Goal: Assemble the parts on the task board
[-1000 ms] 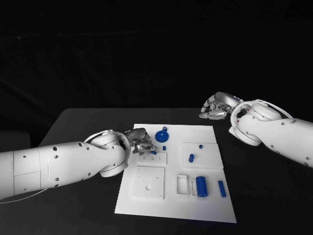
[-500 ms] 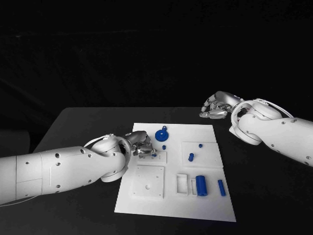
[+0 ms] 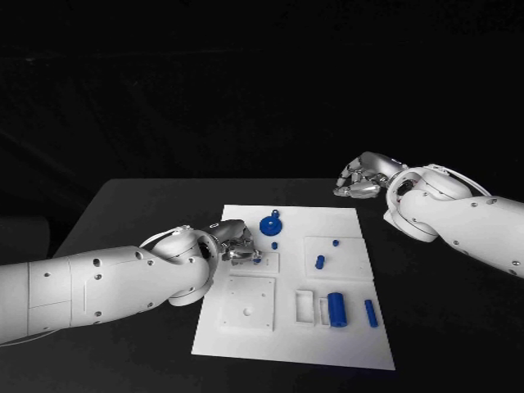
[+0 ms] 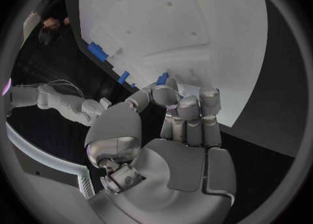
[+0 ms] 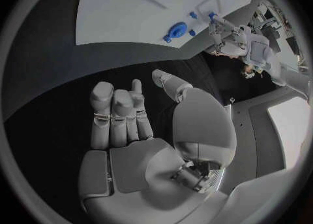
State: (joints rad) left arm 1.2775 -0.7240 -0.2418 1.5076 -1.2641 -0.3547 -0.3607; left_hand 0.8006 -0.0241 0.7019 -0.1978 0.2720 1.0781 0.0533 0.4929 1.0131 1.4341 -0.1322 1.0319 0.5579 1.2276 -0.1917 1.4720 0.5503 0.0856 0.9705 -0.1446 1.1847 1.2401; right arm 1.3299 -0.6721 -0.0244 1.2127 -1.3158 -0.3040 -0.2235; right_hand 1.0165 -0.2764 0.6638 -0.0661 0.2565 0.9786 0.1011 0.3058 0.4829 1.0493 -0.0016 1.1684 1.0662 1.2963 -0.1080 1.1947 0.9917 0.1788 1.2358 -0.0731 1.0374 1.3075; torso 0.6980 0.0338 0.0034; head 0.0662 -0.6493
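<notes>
Black table (image 3: 133, 213) carries the board (image 3: 288, 344); the left hand (image 3: 237, 243) pinches a small blue part (image 4: 162, 78) over the board's small left block. Lower it straight, slowly. The right hand (image 3: 363, 178), fingers curled on nothing, rests beyond the board's far corner
</notes>
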